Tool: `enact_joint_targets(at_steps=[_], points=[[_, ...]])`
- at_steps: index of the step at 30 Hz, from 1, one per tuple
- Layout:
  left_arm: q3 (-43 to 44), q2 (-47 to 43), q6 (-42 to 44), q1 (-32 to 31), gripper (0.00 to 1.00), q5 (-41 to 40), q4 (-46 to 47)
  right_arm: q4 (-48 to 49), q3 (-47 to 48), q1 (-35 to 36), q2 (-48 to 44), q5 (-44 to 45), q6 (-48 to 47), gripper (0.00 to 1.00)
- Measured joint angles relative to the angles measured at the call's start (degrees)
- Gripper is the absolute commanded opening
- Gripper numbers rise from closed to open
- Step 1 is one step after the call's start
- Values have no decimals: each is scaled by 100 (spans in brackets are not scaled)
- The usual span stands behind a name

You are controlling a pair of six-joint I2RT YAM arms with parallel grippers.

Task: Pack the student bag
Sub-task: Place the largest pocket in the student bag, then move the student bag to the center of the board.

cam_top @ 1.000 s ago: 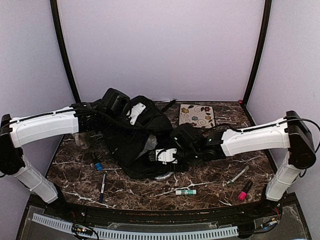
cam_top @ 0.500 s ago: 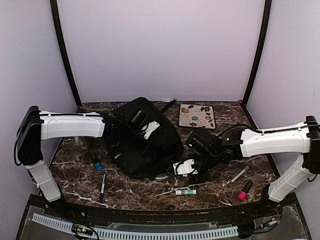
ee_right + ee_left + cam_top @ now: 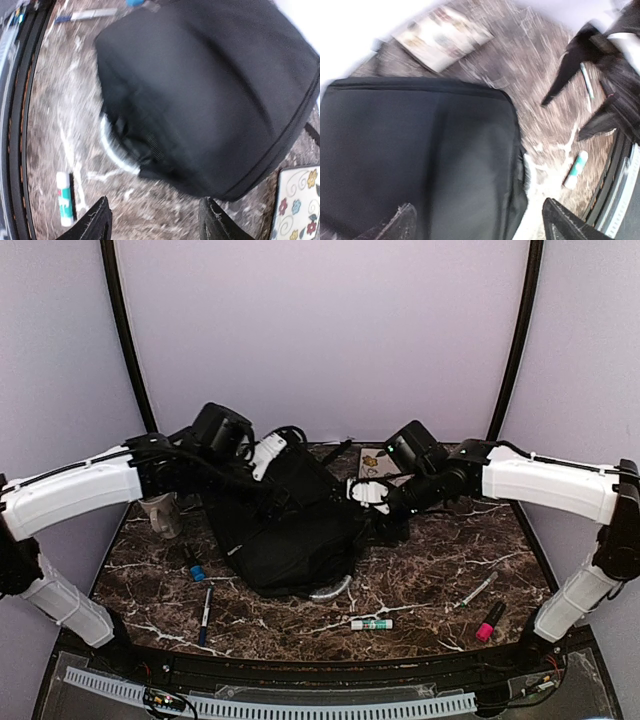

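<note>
- The student bag (image 3: 285,525) lies slumped on the marble table (image 3: 430,570), a little left of centre, and neither arm holds it. I judge the limp fabric could sag over the near-side mouth, where a pale curved piece (image 3: 117,150) shows
- Both arms reach over the bag's far side, close to each other. The left gripper (image 3: 480,225) has its jaws spread wide above the black fabric with nothing between them, and the right gripper (image 3: 155,222) is likewise spread and empty. If I lower both together they could knock one another or snag a strap
- The flowered notebook (image 3: 395,462) lies at the back right, just beside the bag and partly under my right arm, which blocks a clean reach
- A greyish thing (image 3: 160,512) sits left of the bag below my left arm; I cannot tell what it is
- The glue stick (image 3: 371,624), pink marker (image 3: 489,622) and black pen (image 3: 205,613) lie scattered near the front, apart from the bag; a careless sweep could roll them off the edge
</note>
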Motion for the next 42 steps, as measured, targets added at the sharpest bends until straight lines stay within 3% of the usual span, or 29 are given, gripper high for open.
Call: enact_joint_targets(at_steps=[3, 7, 13, 24, 31, 35, 42], points=[[-485, -1097, -179, 273, 88, -372, 125, 101, 739, -332, 487, -396, 205, 58], [-885, -1491, -651, 649, 68, -846, 74, 262, 1172, -514, 1117, -597, 525, 58], [-1891, -1580, -1189, 645, 71, -1167, -310, 584, 1132, -518, 1790, -446, 988, 56], [-3091, -3342, -2361, 647, 66, -1113, -535, 846, 1392, -636, 3032, 367, 1665, 54], [-3842, -3541, -2376, 647, 61, -511, -157, 944, 1488, -791, 3034, 758, 1700, 55], [-3908, -3257, -2297, 647, 48, -358, 184, 841, 1414, -903, 2782, 514, 1554, 57], [-4249, -2822, -1978, 450, 47, -446, 879, 857, 752, -970, 1110, -741, 1167, 59]])
